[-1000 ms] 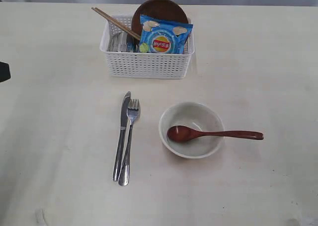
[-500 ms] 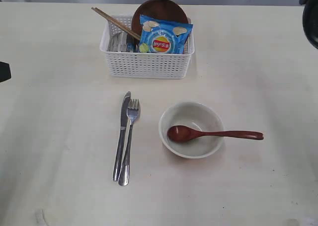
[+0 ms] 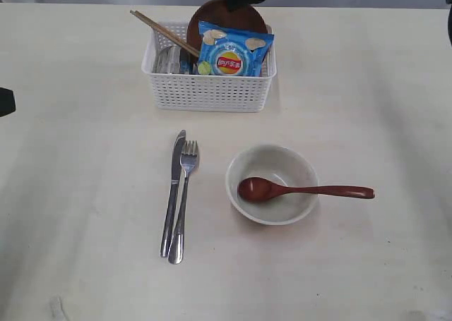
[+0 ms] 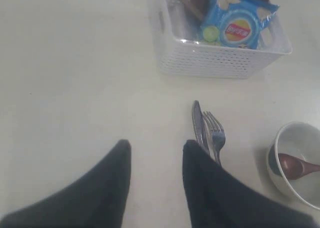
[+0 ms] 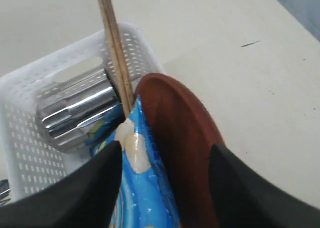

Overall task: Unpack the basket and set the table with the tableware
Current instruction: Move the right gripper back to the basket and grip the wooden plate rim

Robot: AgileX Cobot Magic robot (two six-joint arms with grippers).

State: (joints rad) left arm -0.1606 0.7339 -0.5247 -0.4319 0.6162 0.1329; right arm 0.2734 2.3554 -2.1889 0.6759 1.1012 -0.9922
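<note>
Four pieces of tableware lie on the table (image 3: 85, 166). The others are in the basket (image 3: 208, 92), which stands at 12 o'clock in the exterior view. The knife (image 3: 172, 194) and the fork (image 3: 183, 204) lie side by side at 9 o'clock from the bowl (image 3: 272, 214), with their tips toward 12 o'clock. The bowl stands upright at about 4 o'clock from the middle of the table. The wooden spoon (image 3: 311, 190) rests in it, its head inside and its handle over the rim toward 3 o'clock.

Inside the basket the brown plate (image 3: 222, 14) stands on its edge at the 12 o'clock wall. The blue chip bag (image 3: 233, 53) leans in front of it. The steel cup (image 3: 168, 60) lies on its side at the 9 o'clock end. The chopsticks (image 3: 162, 30) stick out over the rim toward 10 o'clock.

The right gripper (image 5: 166, 150) is above the plate, and its jaws stand half open. A corner of the chip bag is still beyond its fingertips (image 5: 100, 188). Whether the pads touch the upper rim of the plate, I cannot tell.

The left gripper (image 4: 156, 150) hangs above bare table, well apart from the basket. Its jaws are apart by a moderate gap and hold nothing. In its own view one finger hides the handles of the knife and fork.
</note>
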